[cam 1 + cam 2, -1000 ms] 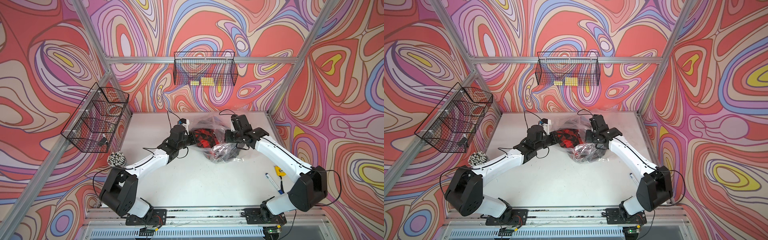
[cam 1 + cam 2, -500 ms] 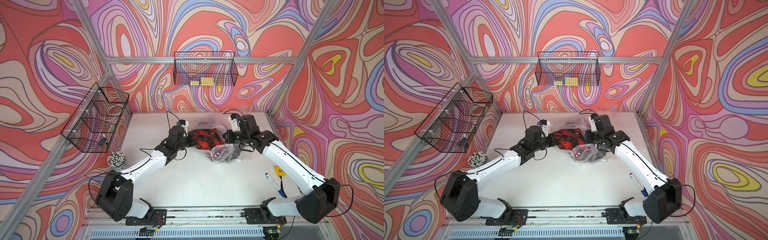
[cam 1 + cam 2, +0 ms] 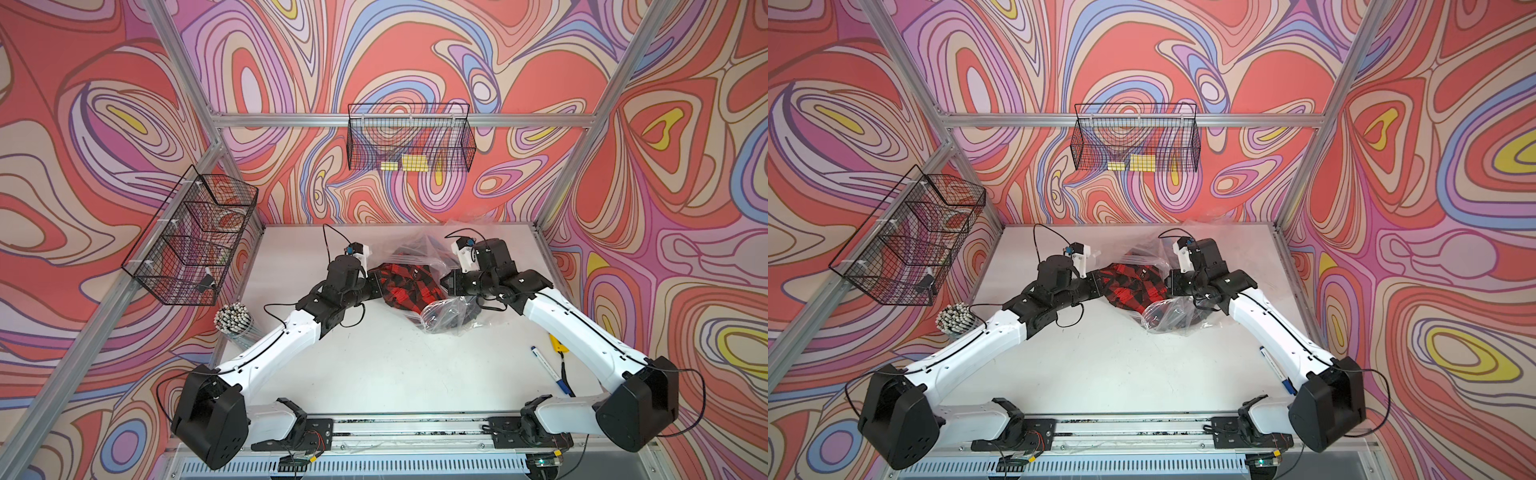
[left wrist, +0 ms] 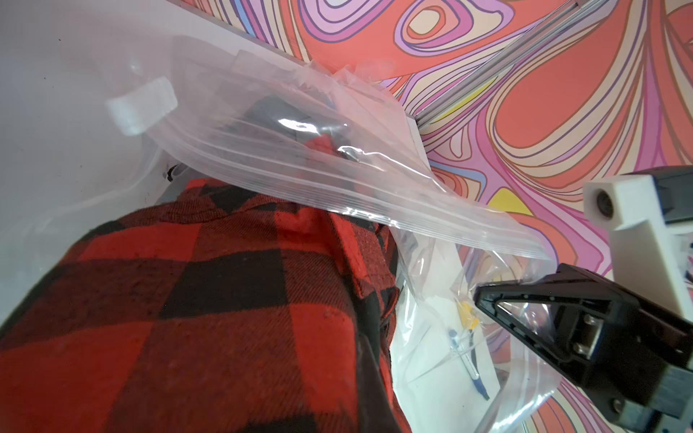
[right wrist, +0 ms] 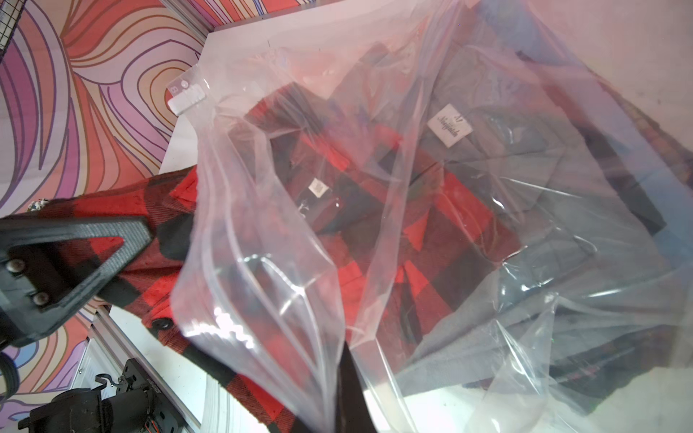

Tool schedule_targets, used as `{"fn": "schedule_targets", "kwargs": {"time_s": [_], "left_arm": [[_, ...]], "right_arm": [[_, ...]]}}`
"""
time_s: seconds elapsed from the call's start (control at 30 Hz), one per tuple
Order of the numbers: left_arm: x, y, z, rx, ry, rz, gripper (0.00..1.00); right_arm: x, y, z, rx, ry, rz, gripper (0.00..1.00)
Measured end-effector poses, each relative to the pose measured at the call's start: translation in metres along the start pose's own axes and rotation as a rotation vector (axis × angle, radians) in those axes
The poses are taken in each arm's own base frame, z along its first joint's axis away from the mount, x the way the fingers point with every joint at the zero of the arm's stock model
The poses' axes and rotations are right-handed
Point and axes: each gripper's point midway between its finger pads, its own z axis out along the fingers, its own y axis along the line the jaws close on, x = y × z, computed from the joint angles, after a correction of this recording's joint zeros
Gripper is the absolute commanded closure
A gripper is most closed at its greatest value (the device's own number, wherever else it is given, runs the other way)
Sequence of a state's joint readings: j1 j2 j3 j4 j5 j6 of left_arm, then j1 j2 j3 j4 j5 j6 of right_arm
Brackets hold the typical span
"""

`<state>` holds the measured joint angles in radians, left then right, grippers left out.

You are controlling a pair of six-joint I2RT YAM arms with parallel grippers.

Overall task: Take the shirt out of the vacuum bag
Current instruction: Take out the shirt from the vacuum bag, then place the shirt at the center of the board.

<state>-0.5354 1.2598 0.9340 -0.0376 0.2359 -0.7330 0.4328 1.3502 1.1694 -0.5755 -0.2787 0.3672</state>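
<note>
Spanning the gap between both grippers, the red-and-black shirt [image 3: 405, 286] sits at the far middle of the table [image 3: 374, 374]. Its end toward the left gripper [image 3: 376, 286] is out of the bag [image 3: 444, 318], and the rest lies under clear plastic. The left gripper's fingers are pressed together on the shirt's free end, though the cloth hides their tips. The right gripper [image 3: 449, 286] is clamped on the bag's plastic by its mouth.

In the left wrist view the bag's zip rim crosses over the shirt, and the white slider [image 4: 142, 105] sits at its left end. A grey cloth [image 5: 525, 168] with a white label also lies inside the bag, against the shirt.

A pen [image 3: 548, 370] and a yellow tool [image 3: 557, 345] lie by the right arm. A bundle of sticks [image 3: 232, 320] stands at the left edge. Two wire baskets [image 3: 409, 143] hang on the walls.
</note>
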Motion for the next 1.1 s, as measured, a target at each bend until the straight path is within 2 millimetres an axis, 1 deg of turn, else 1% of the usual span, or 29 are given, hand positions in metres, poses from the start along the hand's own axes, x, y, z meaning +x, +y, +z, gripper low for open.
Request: {"fn": "schedule_targets", "kwargs": {"time_s": [0.2,0.27,0.33,0.47,0.57,0.63,0.7,0.8,0.87,0.97,1.03,1.1], "left_arm": [[-0.010,-0.012,-0.036,0.008,-0.054,0.035,1.00],[-0.013,-0.011,-0.048,0.003,-0.079,0.048,1.00],[-0.012,-0.005,-0.057,-0.015,-0.097,0.059,1.00],[0.000,0.020,-0.071,-0.100,-0.107,0.074,1.00],[0.009,0.041,-0.088,-0.185,-0.129,0.084,1.00],[0.008,0.050,-0.102,-0.236,-0.161,0.093,1.00],[0.002,0.056,-0.118,-0.283,-0.208,0.106,1.00],[-0.004,0.064,-0.131,-0.347,-0.251,0.111,1.00],[-0.003,0.073,-0.134,-0.392,-0.252,0.105,1.00],[0.007,0.088,-0.134,-0.447,-0.234,0.081,1.00],[0.020,0.103,-0.131,-0.478,-0.214,0.052,1.00],[0.039,0.123,-0.129,-0.526,-0.177,0.018,1.00]], "right_arm": [[-0.001,0.000,0.000,-0.002,-0.004,-0.001,1.00],[-0.001,0.000,0.001,-0.002,-0.004,-0.001,1.00],[0.000,0.000,0.001,-0.002,-0.002,-0.001,1.00],[0.000,0.000,0.004,-0.005,0.000,0.000,1.00],[0.000,0.000,0.004,-0.010,0.001,0.000,1.00],[0.001,0.000,0.005,-0.012,0.001,-0.001,1.00],[0.001,0.001,0.006,-0.017,0.002,-0.001,1.00],[0.000,0.002,0.008,-0.028,0.002,0.001,1.00],[0.000,0.003,0.009,-0.036,0.001,0.003,1.00],[0.002,0.004,0.012,-0.046,0.003,0.006,1.00],[0.006,0.003,0.014,-0.050,0.009,0.009,1.00],[0.009,0.002,0.017,-0.055,0.016,0.014,1.00]]}}
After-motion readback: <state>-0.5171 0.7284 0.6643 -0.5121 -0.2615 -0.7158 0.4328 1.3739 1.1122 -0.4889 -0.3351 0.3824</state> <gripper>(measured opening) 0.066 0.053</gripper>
